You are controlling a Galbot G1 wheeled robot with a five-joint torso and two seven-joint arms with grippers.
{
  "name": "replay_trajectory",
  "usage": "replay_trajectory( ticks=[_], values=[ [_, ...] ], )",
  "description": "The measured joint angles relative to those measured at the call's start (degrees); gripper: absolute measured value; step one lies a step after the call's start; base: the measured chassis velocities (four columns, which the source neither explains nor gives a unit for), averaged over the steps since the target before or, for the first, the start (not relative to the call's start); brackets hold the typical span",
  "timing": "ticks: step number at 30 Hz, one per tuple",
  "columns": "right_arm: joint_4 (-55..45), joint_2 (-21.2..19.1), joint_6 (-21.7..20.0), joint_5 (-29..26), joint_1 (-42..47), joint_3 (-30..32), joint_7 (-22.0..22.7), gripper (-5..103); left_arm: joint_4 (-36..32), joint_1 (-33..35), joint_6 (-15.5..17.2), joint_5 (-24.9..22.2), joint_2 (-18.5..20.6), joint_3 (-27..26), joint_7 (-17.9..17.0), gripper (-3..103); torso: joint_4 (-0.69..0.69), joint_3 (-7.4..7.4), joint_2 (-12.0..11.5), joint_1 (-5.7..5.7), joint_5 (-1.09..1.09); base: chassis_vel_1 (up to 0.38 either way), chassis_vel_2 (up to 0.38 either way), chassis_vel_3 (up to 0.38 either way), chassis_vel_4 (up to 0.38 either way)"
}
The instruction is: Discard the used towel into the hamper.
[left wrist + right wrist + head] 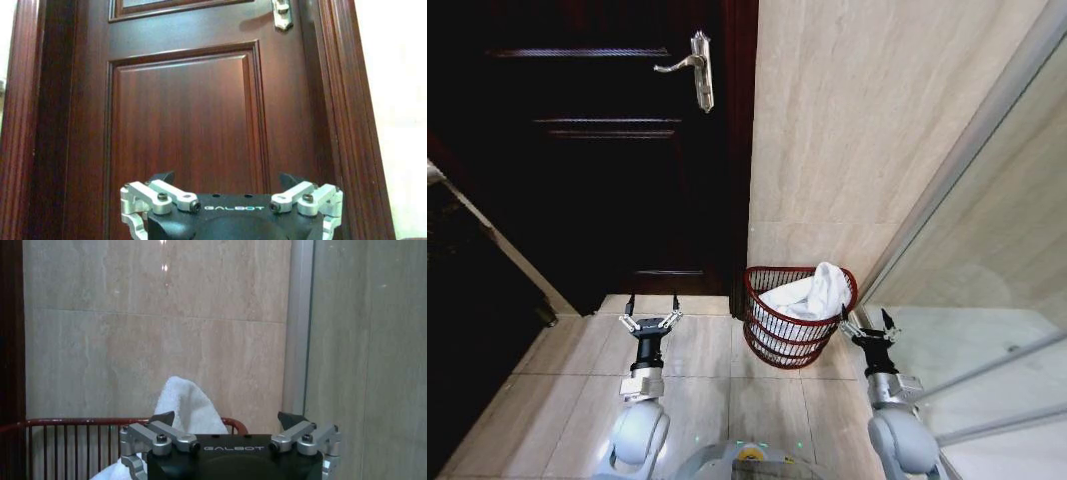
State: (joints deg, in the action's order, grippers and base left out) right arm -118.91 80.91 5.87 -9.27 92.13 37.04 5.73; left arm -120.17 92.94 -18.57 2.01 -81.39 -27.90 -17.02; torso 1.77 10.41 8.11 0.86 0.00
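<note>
Head view: one hamper (795, 322) stood on the tiled floor (707, 400) at the foot of the beige wall (847, 130), right of the dark door (617, 150), and held one white towel (812, 292) heaped above its rim; the left gripper (652, 303) hung spread wide and empty before the door, while the right gripper (866, 319), likewise wide and empty, sat just beside the hamper's right rim. Left wrist view: the left gripper (228, 181), marked "GALBOT", faced the door's wooden panel with both fingertips apart. Right wrist view: the right gripper (228, 420), also marked "GALBOT", was level with the hamper's red rim (73, 422), the towel's peak (187, 405) rising behind its parted fingertips.
</note>
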Motion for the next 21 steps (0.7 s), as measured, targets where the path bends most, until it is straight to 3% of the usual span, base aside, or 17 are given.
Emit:
replay_trajectory(
  ticks=[21],
  values=[
    [-0.61,-1.03,1.06,-1.26,1.54,1.16,-0.04,100,-1.31,1.11,-0.03,0.75,-0.60,0.30,-0.12,100,0.00,0.06,0.07,0.02,0.00,0.033,-0.003,-0.001,0.032]
  ],
)
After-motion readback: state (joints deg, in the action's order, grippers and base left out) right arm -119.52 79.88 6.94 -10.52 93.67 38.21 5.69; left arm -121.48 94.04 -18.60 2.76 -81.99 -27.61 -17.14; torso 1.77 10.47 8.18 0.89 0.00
